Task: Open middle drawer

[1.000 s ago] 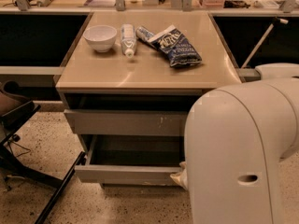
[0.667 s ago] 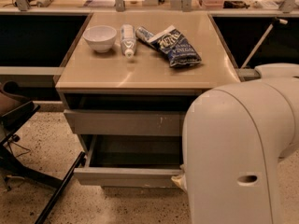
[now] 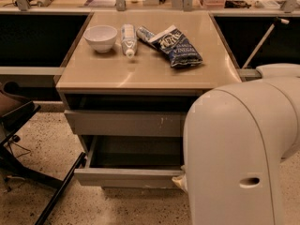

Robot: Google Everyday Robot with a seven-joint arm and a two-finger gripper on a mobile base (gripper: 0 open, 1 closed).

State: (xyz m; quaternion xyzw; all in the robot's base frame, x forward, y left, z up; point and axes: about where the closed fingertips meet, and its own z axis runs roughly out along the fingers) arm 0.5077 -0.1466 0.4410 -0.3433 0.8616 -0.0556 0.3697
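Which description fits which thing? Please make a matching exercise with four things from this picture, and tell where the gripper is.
1 white bowl
2 chip bag
3 middle drawer
4 robot arm

a pulled out, inside showing
b lying right of the bottle
c upright, left on the tabletop
d fills the lower right foreground

Pairs: 1-c, 2-b, 3-a, 4-d.
The gripper is at the drawer's right end, mostly hidden behind the arm.

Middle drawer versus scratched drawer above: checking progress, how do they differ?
The middle drawer is pulled out, tray showing; the scratched drawer sits further back. That one bears white scratches; the middle drawer looks plain. Both grey, handleless. The tool sits at the middle drawer's right end, mostly behind the arm.
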